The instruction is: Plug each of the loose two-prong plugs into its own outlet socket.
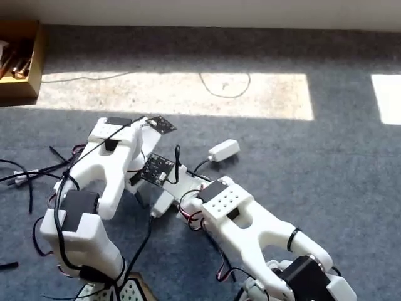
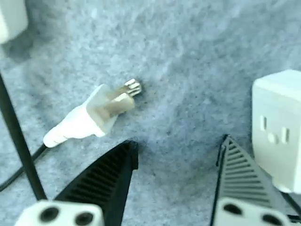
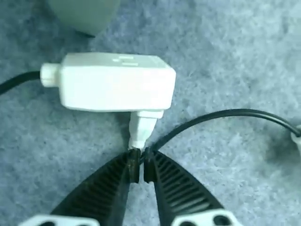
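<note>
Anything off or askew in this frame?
One loose plug lies on the carpet, apart from the nearby socket block, prongs angled away from its slots. The other plug looks seated in its own outlet block. No damage or spill visible.

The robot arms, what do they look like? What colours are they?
The left arm and right arm have chunky white shells with black motor blocks, and thin black and red wires loop along them. The left gripper and right gripper have black, ribbed, pointed fingers on white mounts.
</note>
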### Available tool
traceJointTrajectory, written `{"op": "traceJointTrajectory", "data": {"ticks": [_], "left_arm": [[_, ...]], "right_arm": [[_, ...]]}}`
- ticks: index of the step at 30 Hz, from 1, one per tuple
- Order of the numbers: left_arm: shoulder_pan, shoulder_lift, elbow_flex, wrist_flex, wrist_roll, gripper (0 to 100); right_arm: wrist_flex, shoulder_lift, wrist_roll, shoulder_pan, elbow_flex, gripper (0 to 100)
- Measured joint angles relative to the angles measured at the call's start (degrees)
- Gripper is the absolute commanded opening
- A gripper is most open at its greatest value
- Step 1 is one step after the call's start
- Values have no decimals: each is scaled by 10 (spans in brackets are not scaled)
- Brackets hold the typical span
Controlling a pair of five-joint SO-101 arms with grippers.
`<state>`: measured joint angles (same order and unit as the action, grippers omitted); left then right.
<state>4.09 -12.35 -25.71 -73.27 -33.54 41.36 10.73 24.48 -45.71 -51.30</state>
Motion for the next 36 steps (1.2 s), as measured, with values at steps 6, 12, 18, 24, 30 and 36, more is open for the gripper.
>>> {"op": "traceJointTrajectory", "data": {"ticks": [6,12,18,24,30,36], "left_arm": [[-72,91,45,-18,33,277],[-111,212,98,-55,38,278],[-35,312,95,-160,38,278],[76,371,-25,-166,72,277],[83,374,-160,-66,76,277],[83,375,-224,11,79,276]], "right_arm": [[113,60,-2,33,38,39],[267,245,-2,122,146,224],[427,372,31,268,229,235],[349,444,36,469,56,201],[191,513,-4,499,-235,201],[149,567,-29,503,-315,201]]}}
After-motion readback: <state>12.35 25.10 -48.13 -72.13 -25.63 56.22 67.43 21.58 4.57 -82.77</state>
